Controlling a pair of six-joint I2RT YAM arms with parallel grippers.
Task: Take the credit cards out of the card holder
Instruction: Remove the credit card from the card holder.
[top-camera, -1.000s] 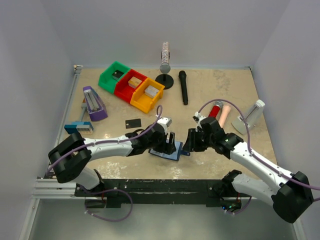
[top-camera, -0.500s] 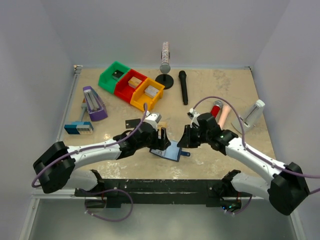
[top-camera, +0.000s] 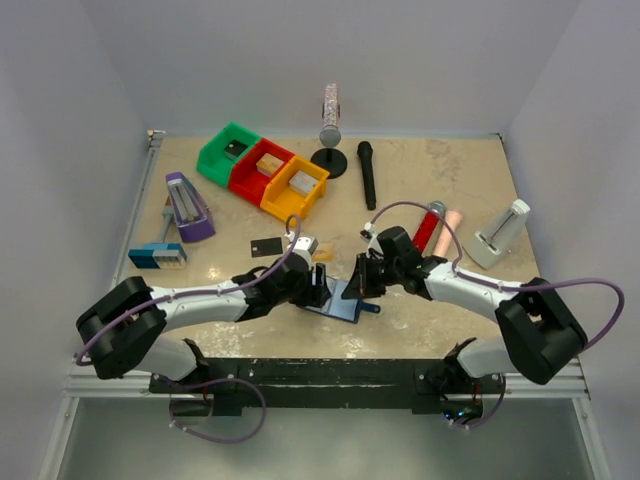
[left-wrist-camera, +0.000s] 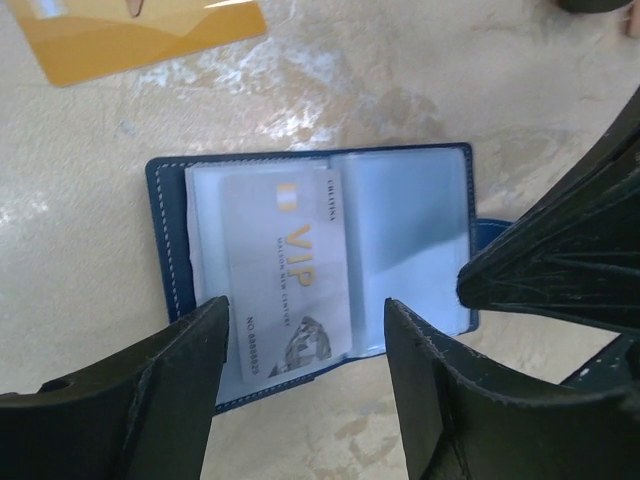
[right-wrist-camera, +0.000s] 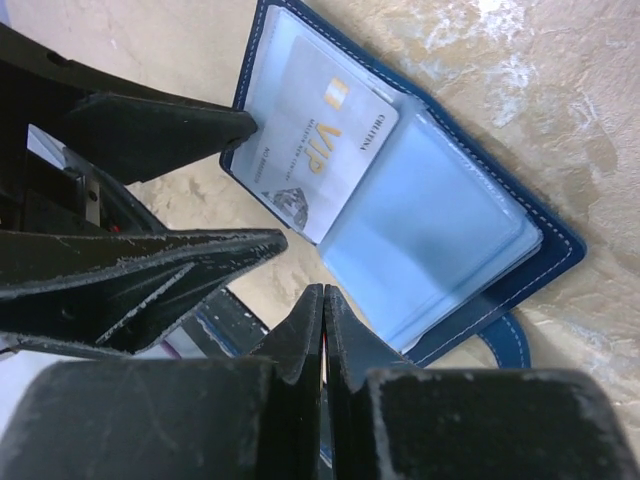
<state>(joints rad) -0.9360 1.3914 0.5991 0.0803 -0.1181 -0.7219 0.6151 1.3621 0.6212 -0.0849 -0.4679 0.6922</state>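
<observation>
On the left, a black card (top-camera: 266, 246) lies on the table (left-wrist-camera: 450, 80), well apart from the holder, and a tan-gold card (left-wrist-camera: 130, 35) lies nearer it; both are already out. The left gripper (left-wrist-camera: 300, 390) hangs low with its jaws spread, holding nothing. The dark blue card holder (left-wrist-camera: 165, 260) lies open and flat just ahead of it. The silvery VIP card (left-wrist-camera: 285, 270) sits in the holder's left pocket, its near end pointing toward this claw. The card's long axis runs along the claw's reach, and its short side falls between the two fingers. So the left arm is the nearer one, and the card should slide straight back toward it. On the right, the right gripper (right-wrist-camera: 322, 330) has its fingers pressed together on nothing. Its tips sit at the holder's right-hand edge, probably pinning it, though contact is hard to confirm.
</observation>
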